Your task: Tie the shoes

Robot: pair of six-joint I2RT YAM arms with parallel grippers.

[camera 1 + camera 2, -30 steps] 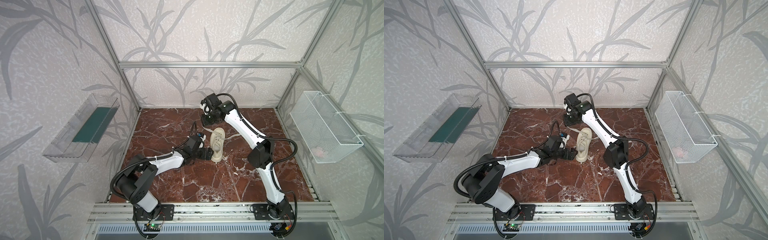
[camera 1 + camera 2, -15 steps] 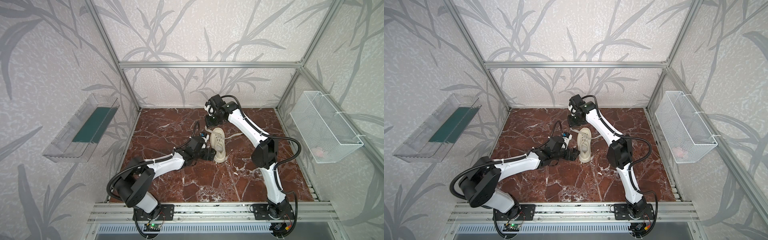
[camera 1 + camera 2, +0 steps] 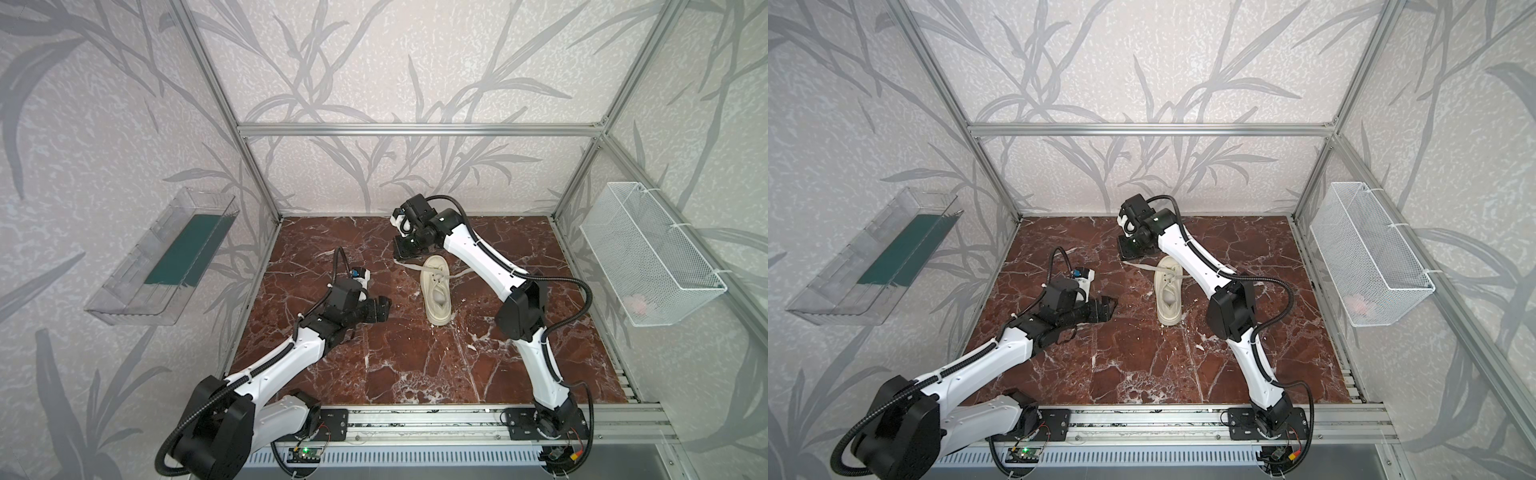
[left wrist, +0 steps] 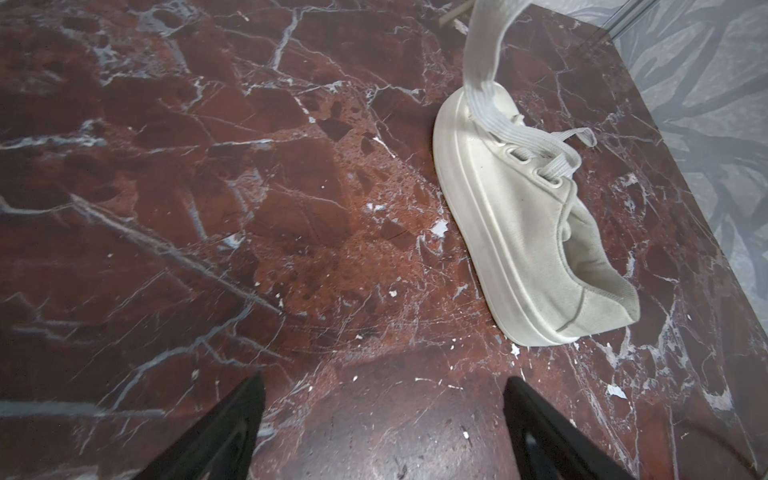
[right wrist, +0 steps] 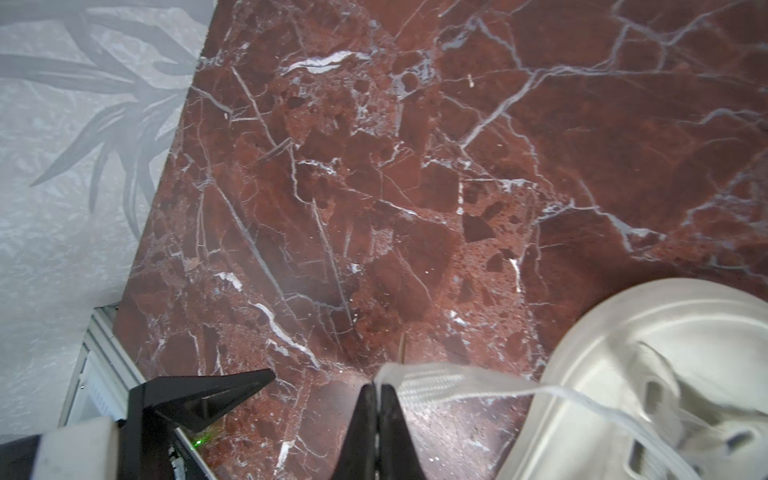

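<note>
Your sneaker (image 3: pixel 436 291) stands on its sole around the middle of the counter (image 3: pixel 415 365), toe toward the back wall, heel toward the front. Your right pincer (image 5: pixel 377 386) is clenched on the end of one flat lace (image 5: pixel 436 384), just past the toe, with the lace lifted off the shoe. The second lace (image 3: pixel 459 274) trails off the sneaker's right side. Your left pincer (image 4: pixel 383 379) is released, jaws wide and empty, left of the sneaker and apart from it.
</note>
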